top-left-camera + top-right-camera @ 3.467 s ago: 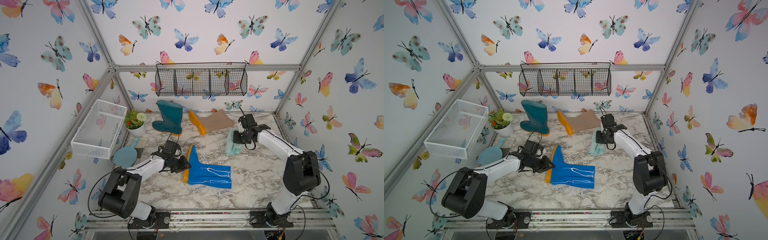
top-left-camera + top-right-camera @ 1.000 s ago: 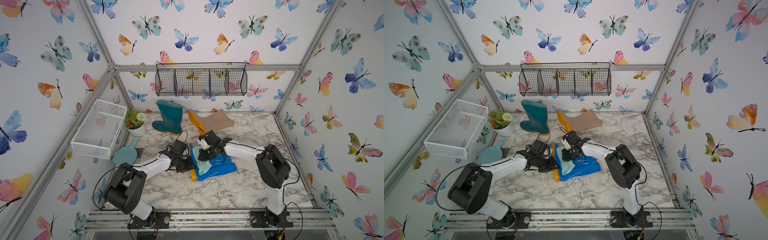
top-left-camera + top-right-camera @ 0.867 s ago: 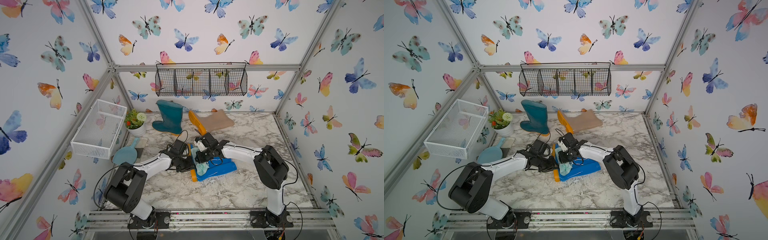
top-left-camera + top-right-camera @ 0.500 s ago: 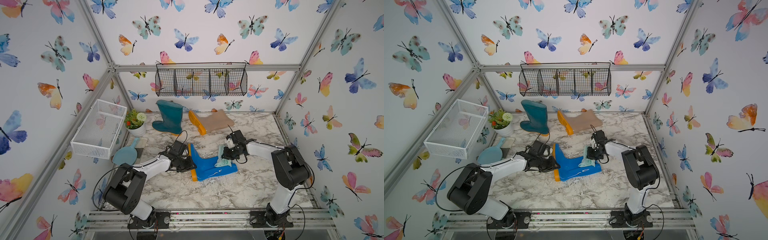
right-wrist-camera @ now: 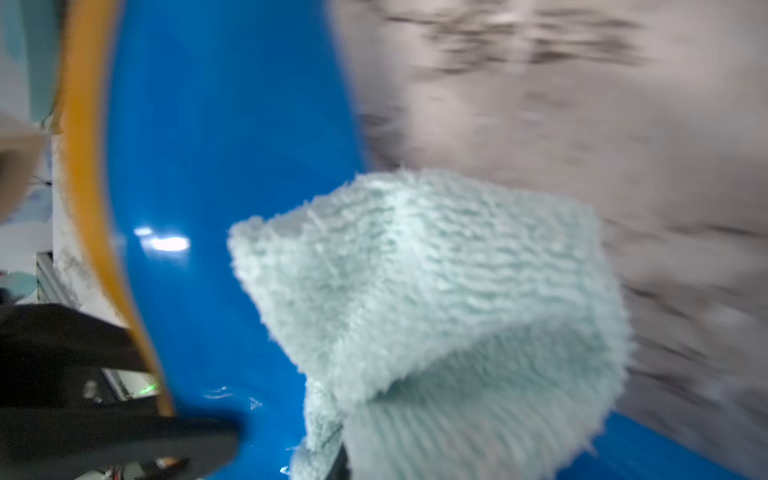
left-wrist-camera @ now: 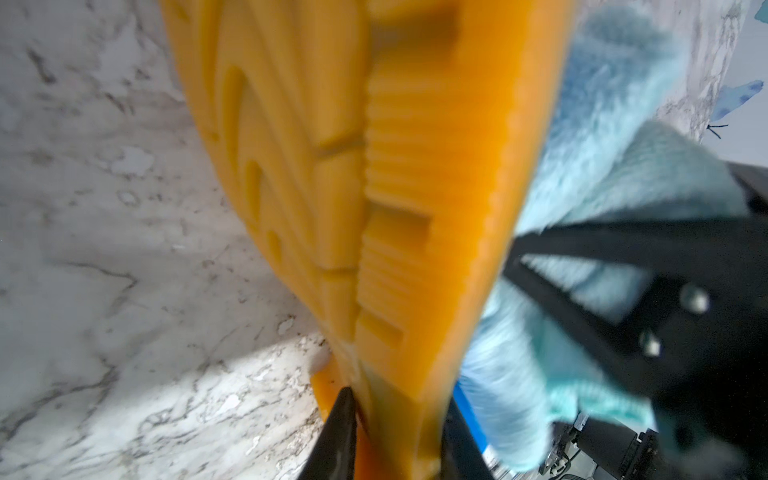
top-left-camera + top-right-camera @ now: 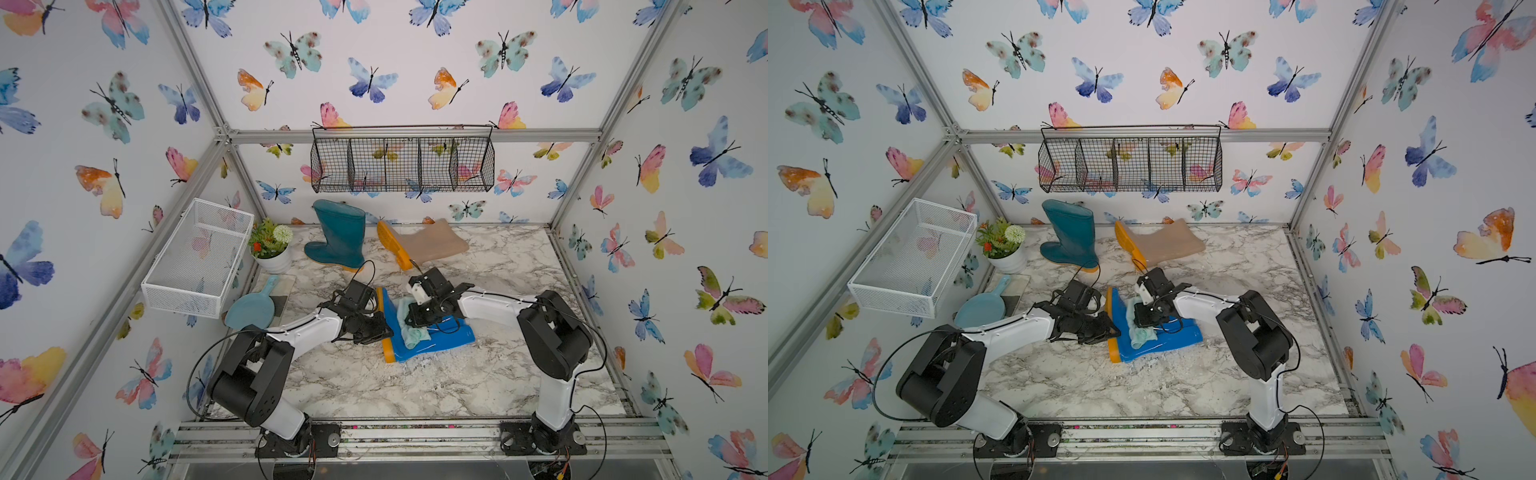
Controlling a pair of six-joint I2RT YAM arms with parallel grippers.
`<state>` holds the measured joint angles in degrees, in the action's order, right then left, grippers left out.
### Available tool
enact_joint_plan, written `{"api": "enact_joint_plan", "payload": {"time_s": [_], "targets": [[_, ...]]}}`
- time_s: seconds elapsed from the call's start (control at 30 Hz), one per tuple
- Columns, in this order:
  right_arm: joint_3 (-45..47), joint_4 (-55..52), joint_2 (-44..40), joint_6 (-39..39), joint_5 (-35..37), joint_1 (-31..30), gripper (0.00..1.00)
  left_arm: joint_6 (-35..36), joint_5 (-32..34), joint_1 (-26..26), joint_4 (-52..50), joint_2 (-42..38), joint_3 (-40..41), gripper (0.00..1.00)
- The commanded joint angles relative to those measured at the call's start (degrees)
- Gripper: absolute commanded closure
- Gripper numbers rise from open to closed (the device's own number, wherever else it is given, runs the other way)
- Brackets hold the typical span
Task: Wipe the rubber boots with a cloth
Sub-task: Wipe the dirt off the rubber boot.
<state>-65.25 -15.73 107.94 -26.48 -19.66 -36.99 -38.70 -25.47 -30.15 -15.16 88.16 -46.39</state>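
Observation:
The bright blue rubber boot (image 7: 440, 338) (image 7: 1169, 337) lies on its side mid-table, orange sole (image 6: 374, 208) toward my left arm. My left gripper (image 7: 384, 329) (image 7: 1112, 329) is shut on that sole's edge, one black finger on each side (image 6: 399, 432). The pale aqua cloth (image 7: 409, 330) (image 7: 1138, 330) (image 5: 436, 291) lies pressed on the boot's foot part (image 5: 228, 124), with my right gripper (image 7: 417, 316) (image 7: 1144, 316) shut on it. The cloth partly hides the right fingers. The dark teal boot (image 7: 338, 232) stands upright at the back. The beige boot (image 7: 432, 247) lies beside it.
A white wire basket (image 7: 199, 257) hangs on the left wall and a black wire basket (image 7: 401, 160) on the back wall. A potted plant (image 7: 272, 249) and a light blue scoop (image 7: 251, 307) sit at the table's left edge.
My right gripper has dragged the cloth left along the blue boot, from the shaft's open end back to the foot. The left gripper keeps its hold on the sole.

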Motion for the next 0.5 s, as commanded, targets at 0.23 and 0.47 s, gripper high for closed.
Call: {"api": "enact_joint_plan", "payload": {"time_s": [0.23,0.47], "targets": [[-0.83,-6.85,-1.22,-0.44,3.35,0.70,0.97,-0.12,-1.68,-0.52,4.04,0.86,2.89,1.00],[-9.96,-3.64,7.27,-5.78,-0.42,-12.44,0.97,0.21,-1.68,-0.53,3.59,1.66,1.48,1.00]]}}
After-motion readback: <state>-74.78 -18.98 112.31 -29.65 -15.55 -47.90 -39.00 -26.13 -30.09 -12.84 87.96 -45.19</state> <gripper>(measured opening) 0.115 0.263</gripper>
